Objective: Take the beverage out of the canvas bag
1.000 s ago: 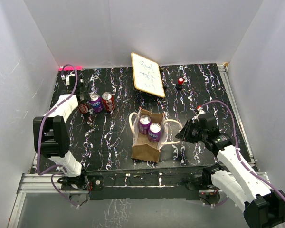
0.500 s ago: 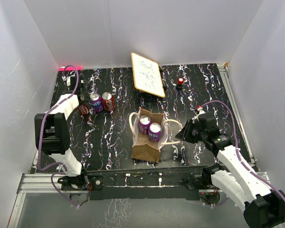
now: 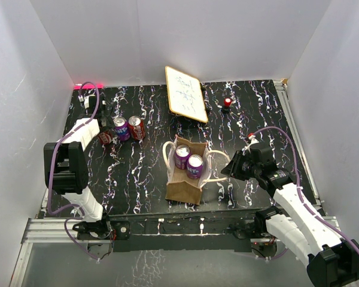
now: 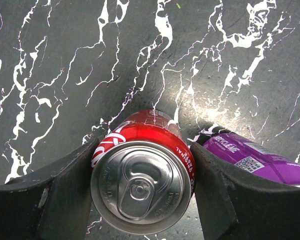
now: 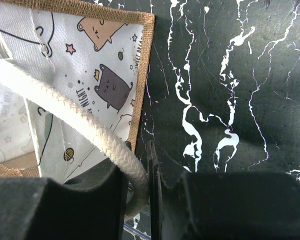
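Clearly, the left fingers [image 4: 65,195] grip a red can [image 4: 142,172] at the far left of the worktop [image 3: 137,179], one on each side, with a purple can [image 4: 270,165] just beside it. The right fingers [image 5: 90,205] are closed on a cream rope handle [image 5: 65,117] of the canvas bag [image 3: 184,186]. The bag stands mid-worktop near the front edge, with two purple beverage cans [image 3: 195,165] upright inside.

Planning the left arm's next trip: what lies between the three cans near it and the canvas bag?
Nothing: in the top view only bare marbled tabletop separates the cans from the canvas bag.
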Available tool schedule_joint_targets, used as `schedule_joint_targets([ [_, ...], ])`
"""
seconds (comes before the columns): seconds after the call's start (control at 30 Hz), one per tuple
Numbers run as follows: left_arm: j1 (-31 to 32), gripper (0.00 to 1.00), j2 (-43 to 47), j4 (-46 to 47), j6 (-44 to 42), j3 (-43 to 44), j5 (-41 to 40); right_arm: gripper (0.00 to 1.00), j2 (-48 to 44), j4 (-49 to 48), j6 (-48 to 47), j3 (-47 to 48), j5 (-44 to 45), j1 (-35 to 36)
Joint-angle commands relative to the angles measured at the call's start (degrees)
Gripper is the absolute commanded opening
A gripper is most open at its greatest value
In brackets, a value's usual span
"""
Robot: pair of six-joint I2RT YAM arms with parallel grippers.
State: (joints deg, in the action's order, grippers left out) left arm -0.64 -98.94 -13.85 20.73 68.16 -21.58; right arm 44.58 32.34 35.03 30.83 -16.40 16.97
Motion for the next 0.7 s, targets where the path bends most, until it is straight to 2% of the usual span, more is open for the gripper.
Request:
schedule_joint_targets([
  [0.0,-0.26,0.51,1.9,1.66,0.27,2.51,-0.14,0.23,-0.65,-3.1,-0.48,-0.28,0.75,0.01],
  [0.17,-0.31,0.72,3.45,2.03,0.45,1.82,0.51,0.23,-0.63,-3.07,-0.44,-0.31,0.76,0.04],
  [0.4,-0.27,0.87,7.77,2.2,0.89,-0.15,1.58,0.23,-0.8,-2.99,-0.4,-0.24,0.76,0.08],
  [0.6,2.3,0.91,17.7,3.08,0.28,-4.21,1.88,0.23,-0.77,-3.03,-0.47,-0.34,0.54,0.08],
  [0.67,2.81,0.91,21.94,1.85,1.59,-5.4,5.63,0.23,-0.64,-2.94,-0.48,-0.29,0.5,0.08],
])
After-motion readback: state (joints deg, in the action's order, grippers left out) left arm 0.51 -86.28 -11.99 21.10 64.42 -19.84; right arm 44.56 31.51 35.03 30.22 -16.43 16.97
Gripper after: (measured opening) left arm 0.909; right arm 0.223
